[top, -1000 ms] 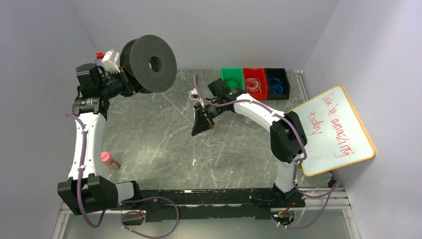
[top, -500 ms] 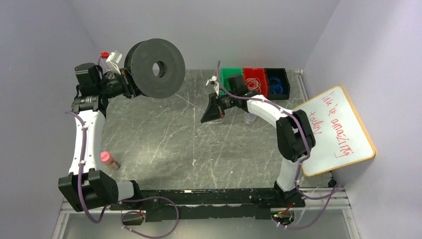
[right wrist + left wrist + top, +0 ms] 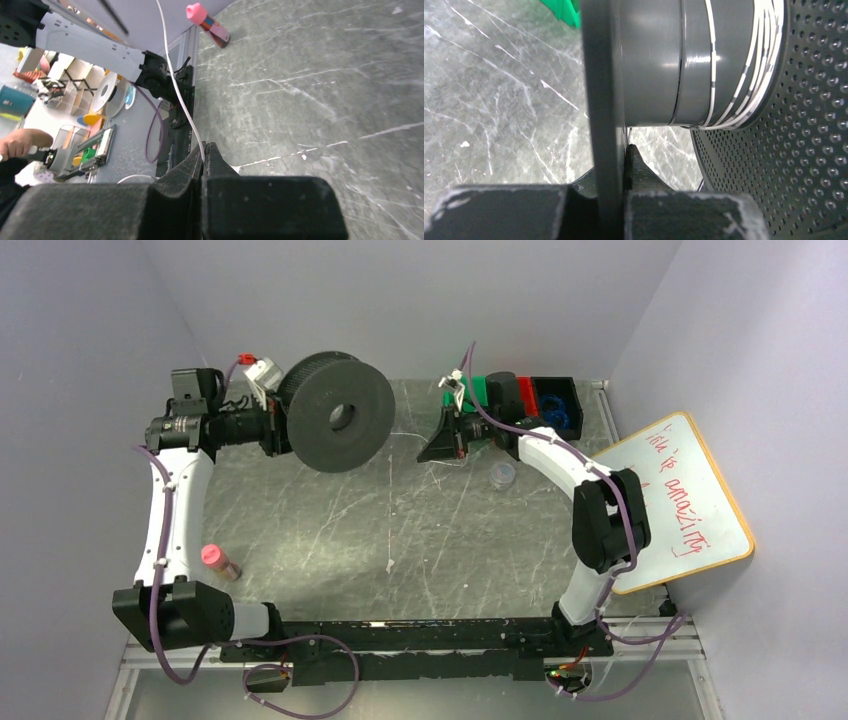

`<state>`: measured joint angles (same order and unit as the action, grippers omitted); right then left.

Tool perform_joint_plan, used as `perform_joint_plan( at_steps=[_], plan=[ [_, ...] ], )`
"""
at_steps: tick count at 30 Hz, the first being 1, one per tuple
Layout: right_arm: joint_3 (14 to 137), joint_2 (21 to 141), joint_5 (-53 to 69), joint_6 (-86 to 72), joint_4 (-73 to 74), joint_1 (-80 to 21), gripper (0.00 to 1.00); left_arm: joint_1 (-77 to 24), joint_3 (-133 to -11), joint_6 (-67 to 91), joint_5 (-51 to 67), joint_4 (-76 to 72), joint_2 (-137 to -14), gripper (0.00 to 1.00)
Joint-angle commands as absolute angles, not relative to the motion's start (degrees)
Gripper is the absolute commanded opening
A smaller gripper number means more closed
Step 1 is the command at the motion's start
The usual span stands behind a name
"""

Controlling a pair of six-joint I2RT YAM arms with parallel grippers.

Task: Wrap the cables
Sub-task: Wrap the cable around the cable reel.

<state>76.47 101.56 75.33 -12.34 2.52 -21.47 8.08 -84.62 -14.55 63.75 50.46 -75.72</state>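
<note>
The cable (image 3: pixel 172 75) is seen as a thin white wire. It is judged to be very light, springy and easily kinked, so slack would likely curl off the spool (image 3: pixel 335 420) if tension were lost. One stretch of it is pinched between the right jaws, which are pressed together on it above the tabletop (image 3: pixel 330 530), near the bins (image 3: pixel 548 400) at the far edge. From there a faint line can be traced across to the spool, where several white turns (image 3: pixel 744 65) are laid on the grey hub against the perforated flange. The spool (bulky and rigid, probably light for its size) is clamped by the left jaws on the rim of its other flange and is held clear of the tabletop. The wire is judged best held close to the present pinch point and pulled gently, since so fine a strand could slip or snap.
</note>
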Motion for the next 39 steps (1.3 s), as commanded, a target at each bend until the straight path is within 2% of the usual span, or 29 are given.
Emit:
perform_joint_plan(
  at_steps=[1,18,24,26,34,39],
  plan=[
    [76.2,98.9,74.3,-14.2,-0.9,-19.5,0.00,4.2,-87.2,-30.3,60.6,61.2,-73.0,0.02],
    [75.5,94.1,79.6,-16.8,-3.8,-17.8,0.00,-10.7,-77.1,-28.5,25.5,48.9,-69.9,0.02],
    [73.6,93.3,80.4,-21.3,-9.4,-17.6,0.00,-14.5,-74.9,-27.4,18.3,45.5,-70.7,0.02],
    [73.1,93.5,80.6,-22.8,-11.1,-17.6,0.04,-15.5,-74.3,-26.5,16.1,44.0,-70.9,0.02],
    [69.9,93.7,82.1,-33.5,-23.6,-18.0,0.06,-18.8,-72.9,-22.0,5.9,38.6,-73.6,0.02],
    [69.7,93.7,82.5,-34.6,-25.1,-19.0,0.05,-22.0,-73.1,-21.6,0.2,38.1,-75.1,0.02]
  ],
)
